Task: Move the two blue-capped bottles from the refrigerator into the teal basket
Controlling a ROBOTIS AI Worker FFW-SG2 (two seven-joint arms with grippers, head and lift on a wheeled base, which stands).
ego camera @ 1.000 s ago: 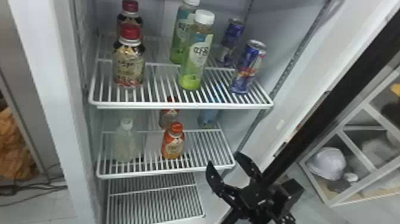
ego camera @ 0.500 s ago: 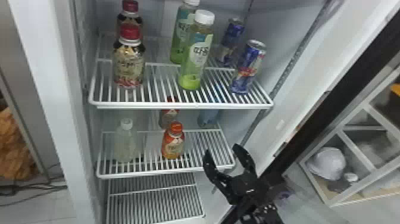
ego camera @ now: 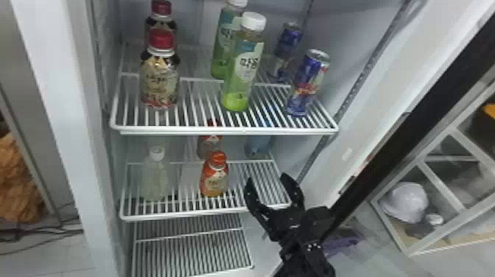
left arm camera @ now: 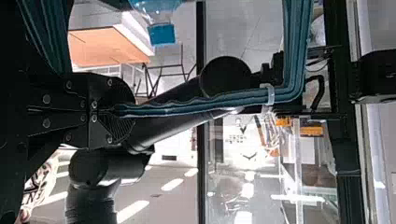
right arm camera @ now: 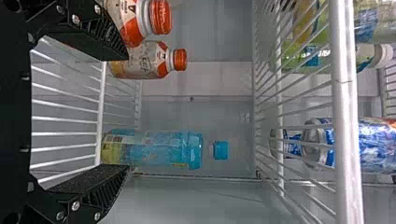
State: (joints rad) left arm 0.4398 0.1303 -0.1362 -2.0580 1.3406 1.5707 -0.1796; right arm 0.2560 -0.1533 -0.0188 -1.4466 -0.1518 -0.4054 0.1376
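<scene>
1. Evidently our right claw [ego camera: 266,179] is spread wide and empty at the middle shelf [ego camera: 206,213], giving its 2 fingers room to pass either side of a bottle.
2. Our left claw [left arm camera: 116,110] is pinched tight on the teal basket [left arm camera: 295,51], presumably to keep it steady for loading.
3. We find 1 blue-capped bottle [right arm camera: 159,149] upright at the back right of that shelf, below the cans [ego camera: 308,83]. It looks clear and pale blue, yellowish at the base, with a bright blue cap on a clear neck.
4. Another blue-capped bottle [left arm camera: 161,35] shows near the basket; we take it to be loaded, though we cannot tell what supports it.
5. The orange-capped bottles [ego camera: 215,176] stand left of our target, so we should approach along the right side.
</scene>
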